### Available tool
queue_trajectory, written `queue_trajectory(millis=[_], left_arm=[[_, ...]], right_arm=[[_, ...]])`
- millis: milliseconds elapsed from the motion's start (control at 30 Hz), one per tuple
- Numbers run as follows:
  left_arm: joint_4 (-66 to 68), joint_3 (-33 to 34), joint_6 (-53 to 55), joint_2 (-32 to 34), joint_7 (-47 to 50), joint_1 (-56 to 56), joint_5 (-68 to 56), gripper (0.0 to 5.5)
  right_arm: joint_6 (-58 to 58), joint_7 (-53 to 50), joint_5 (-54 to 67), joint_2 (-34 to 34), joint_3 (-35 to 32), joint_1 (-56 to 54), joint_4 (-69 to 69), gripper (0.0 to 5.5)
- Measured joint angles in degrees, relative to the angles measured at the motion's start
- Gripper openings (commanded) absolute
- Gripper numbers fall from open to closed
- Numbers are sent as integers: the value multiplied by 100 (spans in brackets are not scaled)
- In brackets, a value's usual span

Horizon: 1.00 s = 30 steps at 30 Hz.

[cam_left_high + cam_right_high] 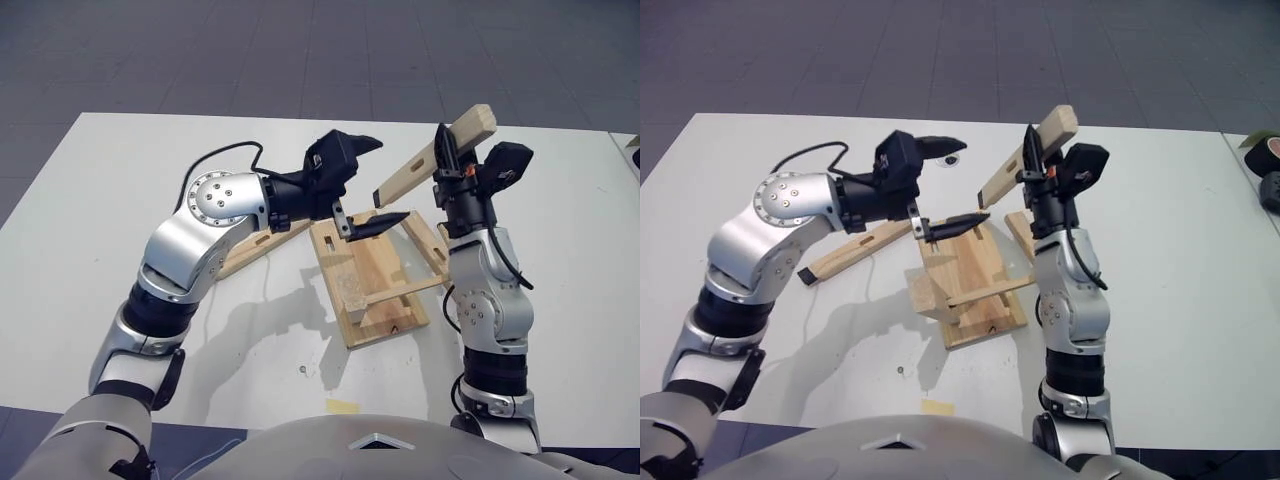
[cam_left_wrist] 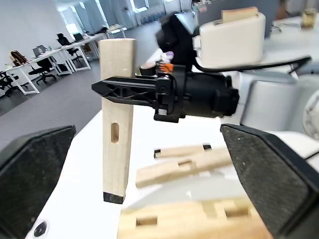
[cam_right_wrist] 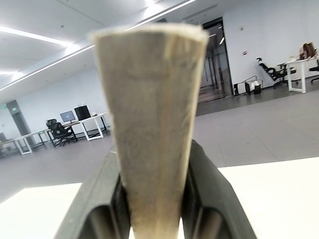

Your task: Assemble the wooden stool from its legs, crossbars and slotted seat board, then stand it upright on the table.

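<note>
Right gripper [image 1: 441, 152], upper right, clamps pale dark-tipped wooden leg [image 1: 405, 178]; advise squaring tip over slotted wooden seat board [image 1: 380, 290], centre, before pressing.

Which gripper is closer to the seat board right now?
Left. The open left gripper hangs just over the far edge of the seat board; the right gripper sits about as high, off its far right corner, clamping a leg.

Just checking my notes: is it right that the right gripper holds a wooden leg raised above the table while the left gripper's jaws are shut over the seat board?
No: the left gripper has its jaws open over the seat board, as the left wrist view shows. The right gripper does hold the wooden leg raised.
</note>
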Motion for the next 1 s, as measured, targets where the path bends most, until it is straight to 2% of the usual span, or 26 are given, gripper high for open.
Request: queue_trajectory(millis=[67, 167, 300, 400, 500, 667, 833, 900, 1000], left_arm=[[4, 657, 172, -250, 204, -324, -600, 540], [-44, 1509, 690, -68, 332, -576, -1430, 540], [-581, 2341, 1845, 833, -13, -284, -3128, 540], [-1238, 2558, 2518, 1614, -309, 589, -3990, 540], [-1719, 2556, 2761, 1887, -287, 1261, -4393, 540], [-2165, 2034, 2614, 2202, -561, 1768, -3946, 540], [-2156, 1651, 2547, 2464, -1022, 1644, -3857, 540], [-2105, 1332, 2362, 2428, -979, 1423, -3405, 540], [-1908, 890, 2179, 2204, -760, 1206, -2846, 497]], right_arm=[[75, -46, 118, -100, -230, -257, -106, 102], [160, -108, 284, -283, -584, -502, -307, 102], [314, -168, 466, -477, -961, -495, -544, 102], [339, -210, 538, -620, -1230, -339, -752, 102], [365, -208, 525, -643, -1252, -147, -786, 102], [368, -193, 421, -633, -1113, 2, -825, 102], [379, -166, 403, -644, -1100, 23, -823, 102], [393, -151, 398, -657, -1094, 26, -819, 102], [397, -119, 376, -673, -1095, 28, -805, 102]])
